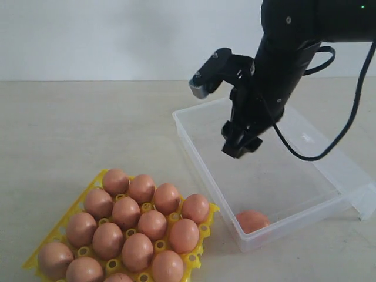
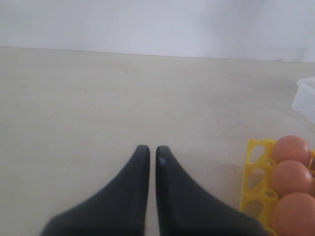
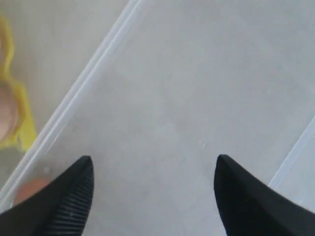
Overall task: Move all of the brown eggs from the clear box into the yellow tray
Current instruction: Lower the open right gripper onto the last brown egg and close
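The yellow tray (image 1: pixel 191 257) at the front left holds several brown eggs (image 1: pixel 152 224) in its cups. One brown egg (image 1: pixel 252 221) lies alone in the near corner of the clear box (image 1: pixel 198 154). My right gripper (image 1: pixel 239 143) hangs open above the middle of the box floor, apart from that egg, with nothing between its fingers (image 3: pixel 74 196). In the right wrist view the egg (image 3: pixel 30 189) shows blurred behind one finger, next to the box wall (image 3: pixel 74 103). My left gripper (image 2: pixel 149 150) is shut and empty over bare table, the tray's corner (image 2: pixel 256 172) and three eggs (image 2: pixel 291 150) off to one side.
The box's hinged lid (image 1: pixel 352 170) hangs down at its right side. A black cable (image 1: pixel 329 150) loops from the right arm over the box. Beige table (image 1: pixel 76 129) stretches to the left and behind the tray.
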